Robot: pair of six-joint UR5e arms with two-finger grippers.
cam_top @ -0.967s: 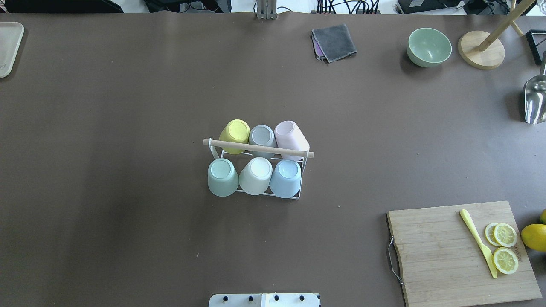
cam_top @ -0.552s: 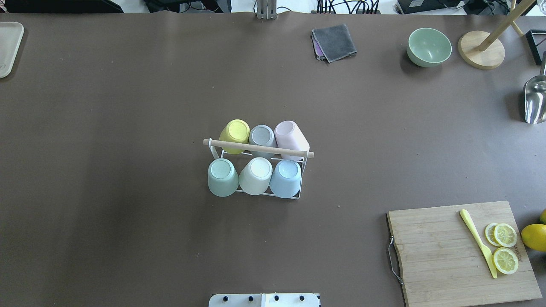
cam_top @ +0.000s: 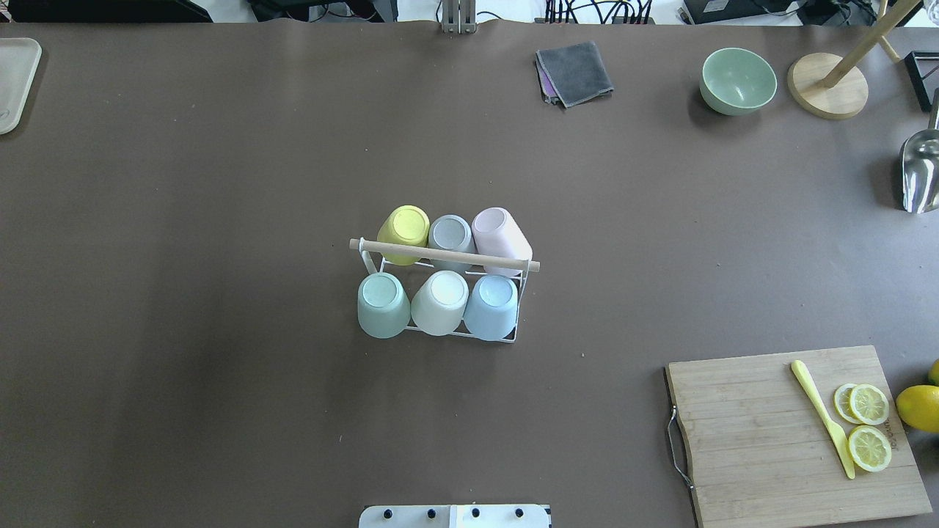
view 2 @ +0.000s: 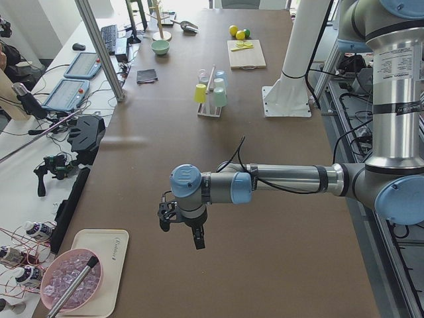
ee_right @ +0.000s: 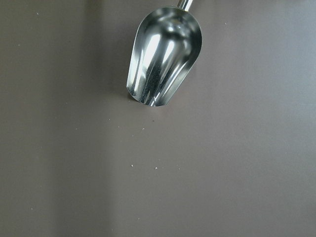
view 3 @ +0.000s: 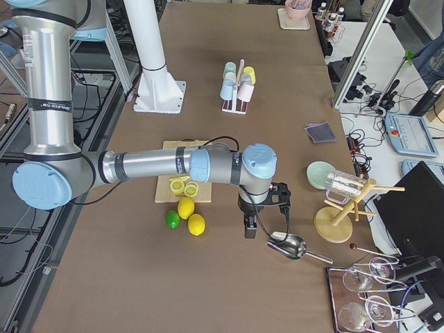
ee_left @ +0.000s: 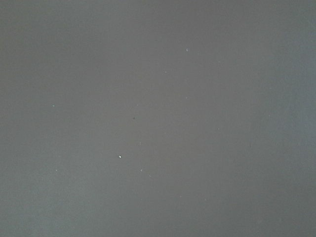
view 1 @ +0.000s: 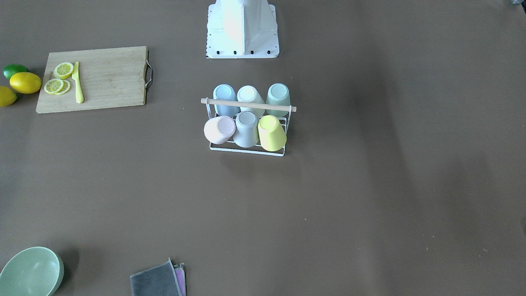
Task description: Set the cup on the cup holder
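Observation:
The cup holder (cam_top: 443, 255), a white wire rack with a wooden rod handle, stands at the table's middle; it also shows in the front-facing view (view 1: 248, 105). Several cups sit upside down on it: yellow (cam_top: 404, 231), grey (cam_top: 450, 236), pink (cam_top: 500, 233), green (cam_top: 382, 304), white (cam_top: 440, 301) and blue (cam_top: 491, 306). My left gripper (view 2: 182, 228) hangs over bare table far to the left of the rack. My right gripper (view 3: 267, 222) hangs far to the right, by a metal scoop (ee_right: 164, 61). I cannot tell whether either gripper is open or shut. Neither wrist view shows its fingers.
A wooden cutting board (cam_top: 792, 433) with lemon slices and a yellow knife lies front right, with lemons (cam_top: 917, 407) beside it. A green bowl (cam_top: 737, 81), a wooden stand (cam_top: 827, 84) and a grey cloth (cam_top: 574, 72) sit at the far edge. A tray (cam_top: 13, 81) is far left.

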